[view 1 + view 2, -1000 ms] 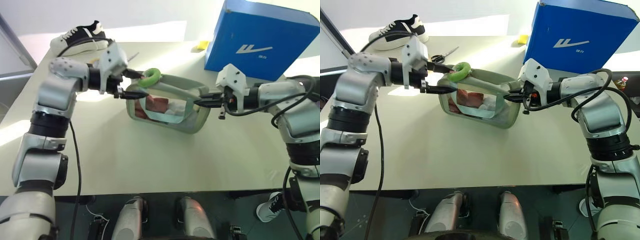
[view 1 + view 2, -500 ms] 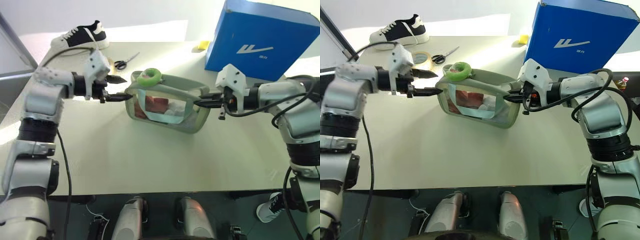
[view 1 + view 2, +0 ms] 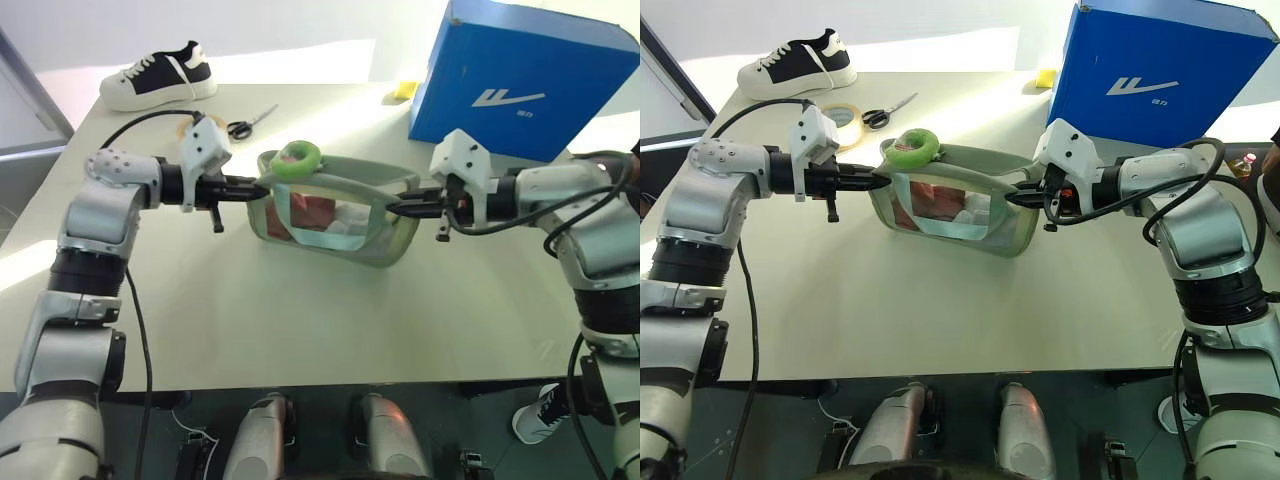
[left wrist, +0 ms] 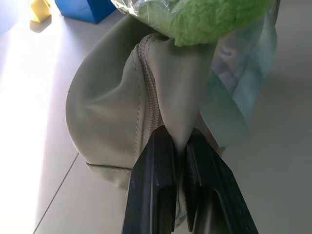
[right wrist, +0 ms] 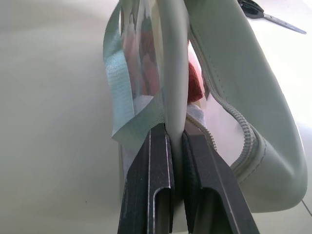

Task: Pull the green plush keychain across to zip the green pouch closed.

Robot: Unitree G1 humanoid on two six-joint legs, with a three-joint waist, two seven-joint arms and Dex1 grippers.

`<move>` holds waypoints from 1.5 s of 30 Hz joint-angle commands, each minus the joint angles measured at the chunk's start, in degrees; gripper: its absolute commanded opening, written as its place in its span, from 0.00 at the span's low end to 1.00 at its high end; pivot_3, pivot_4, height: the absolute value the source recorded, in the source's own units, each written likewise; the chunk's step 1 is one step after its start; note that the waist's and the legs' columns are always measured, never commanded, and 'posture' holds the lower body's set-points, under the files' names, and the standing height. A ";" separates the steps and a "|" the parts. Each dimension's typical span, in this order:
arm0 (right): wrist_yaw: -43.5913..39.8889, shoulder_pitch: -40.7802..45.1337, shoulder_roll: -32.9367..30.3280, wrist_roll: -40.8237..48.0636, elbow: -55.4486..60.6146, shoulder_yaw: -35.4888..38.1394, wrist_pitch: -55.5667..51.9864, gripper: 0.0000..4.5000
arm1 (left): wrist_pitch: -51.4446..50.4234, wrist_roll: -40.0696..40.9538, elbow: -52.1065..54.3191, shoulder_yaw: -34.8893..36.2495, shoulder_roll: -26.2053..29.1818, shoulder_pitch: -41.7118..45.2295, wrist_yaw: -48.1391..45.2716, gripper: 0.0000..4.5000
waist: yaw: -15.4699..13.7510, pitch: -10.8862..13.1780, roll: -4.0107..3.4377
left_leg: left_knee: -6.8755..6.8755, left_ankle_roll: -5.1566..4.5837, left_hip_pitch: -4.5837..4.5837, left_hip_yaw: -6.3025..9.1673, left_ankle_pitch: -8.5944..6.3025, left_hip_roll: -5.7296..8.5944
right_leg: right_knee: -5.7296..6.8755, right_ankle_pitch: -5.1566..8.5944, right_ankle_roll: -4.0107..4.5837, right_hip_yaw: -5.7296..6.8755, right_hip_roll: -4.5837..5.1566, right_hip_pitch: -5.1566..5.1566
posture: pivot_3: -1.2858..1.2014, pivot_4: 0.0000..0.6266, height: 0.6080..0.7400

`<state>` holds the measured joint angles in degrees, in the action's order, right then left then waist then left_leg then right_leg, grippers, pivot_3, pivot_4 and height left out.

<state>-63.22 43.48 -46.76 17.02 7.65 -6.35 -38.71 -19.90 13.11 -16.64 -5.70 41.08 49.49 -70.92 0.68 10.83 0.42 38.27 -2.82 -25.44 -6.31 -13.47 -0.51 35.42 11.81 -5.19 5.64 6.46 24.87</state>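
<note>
Table (image 3: pixel 300 320): pale, wide; the green pouch (image 3: pixel 385 240) stands near its middle.
Blue box (image 3: pixel 520 80): behind the pouch, toward the right end.
Sneaker (image 3: pixel 160 75): far behind the pouch's left end.
Left arm: reaches level toward the pouch's left end.
Right arm: reaches level toward its right end.
Left gripper (image 4: pixel 179 161): closed, pinching fabric at the left end.
Right gripper (image 5: pixel 176 141): closed, pinching fabric at the right end.
Green plush keychain (image 3: pixel 297 158): on top of the pouch, near the left end.
</note>
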 commanded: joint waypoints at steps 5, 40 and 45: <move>0.34 2.46 1.39 1.87 1.42 0.48 -1.81 0.18 | -3.18 1.20 6.16 2.53 2.36 -2.71 1.63 0.00 | 0.09 0.00 0.00 | -0.01 0.00 0.00 0.00 0.00 -0.02 | 0.00 0.00 0.00 0.00 0.01 0.01 | 0.52 0.24 1.00; 3.16 21.46 24.76 -11.89 -21.34 -11.62 22.85 0.41 | -4.49 1.26 7.87 2.41 2.13 -3.11 3.55 0.00 | 0.24 0.00 -0.02 | -0.05 0.34 0.00 -0.04 0.21 0.01 | 0.08 0.00 0.00 0.00 -0.10 0.03 | 0.52 0.24 1.00; 3.36 21.88 24.78 -8.04 -17.99 -8.23 16.36 0.02 | -4.23 1.22 7.67 2.32 1.87 -3.28 3.74 0.00 | 0.22 0.00 -0.02 | -0.05 0.34 0.00 -0.03 0.21 0.01 | 0.09 0.00 0.00 0.00 -0.10 0.04 | 0.52 0.24 1.00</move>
<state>-60.13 63.80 -21.96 6.74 -13.98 -18.12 -20.68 -24.37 14.33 -10.03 -3.74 42.69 45.48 -67.36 0.90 10.83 0.40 38.22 -2.47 -25.44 -6.34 -13.26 -0.50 35.51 11.81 -5.19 5.64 6.36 24.91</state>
